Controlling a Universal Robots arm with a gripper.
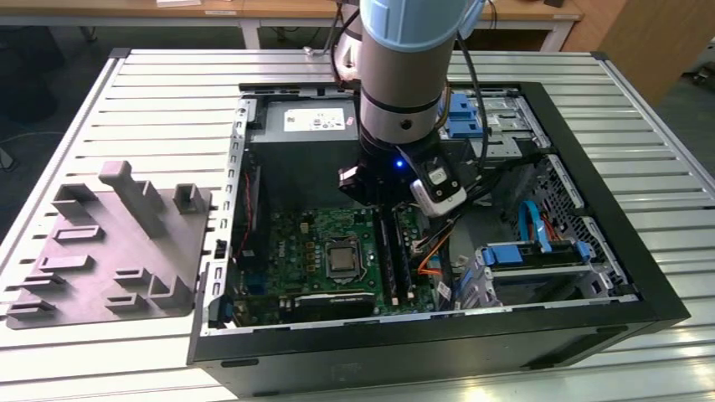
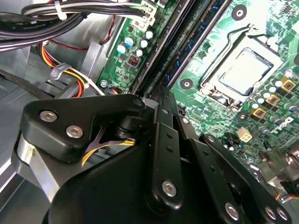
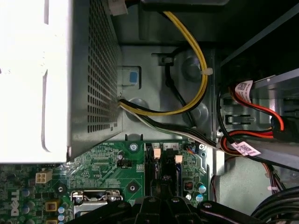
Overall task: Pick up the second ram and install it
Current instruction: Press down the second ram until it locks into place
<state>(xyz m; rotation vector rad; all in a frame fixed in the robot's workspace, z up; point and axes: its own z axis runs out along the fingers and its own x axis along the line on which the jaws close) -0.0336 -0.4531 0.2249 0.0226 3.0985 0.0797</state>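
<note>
where the open computer case [image 1: 625, 276] lies on the slatted metal surface [image 1: 167, 100], the arm [image 1: 408, 59] reaches down into it, and its end effector [image 1: 386, 197] hangs low over the green main board [image 1: 307, 243], right above the long black slot rails [image 1: 389, 255] that run beside the processor socket [image 1: 338, 258]. in the second wrist view the black linkage of the end effector [image 2: 161, 93] is drawn in narrow, its tips meeting at the near end of the rails [image 2: 187, 42]; a thin bluish strip with dark chips, which looks like the second ram [image 2: 196, 39], lies along one of the rails, standing on edge in line with it. i cannot tell whether the tips actually pinch the stick or only rest against its end, nor whether it is pressed fully home. in the first wrist view the end effector [image 3: 161, 196] sits straight over the same slots [image 3: 161, 168], with the perforated grey power box [image 3: 88, 74] just beside them and a yellow cable [image 3: 196, 70] looping across the case wall. a grey moulded holder [image 1: 112, 251] stands on the surface at the exterior view's left, well apart from the case. blue drive brackets [image 1: 531, 251] sit in the case toward the exterior view's right.
</note>
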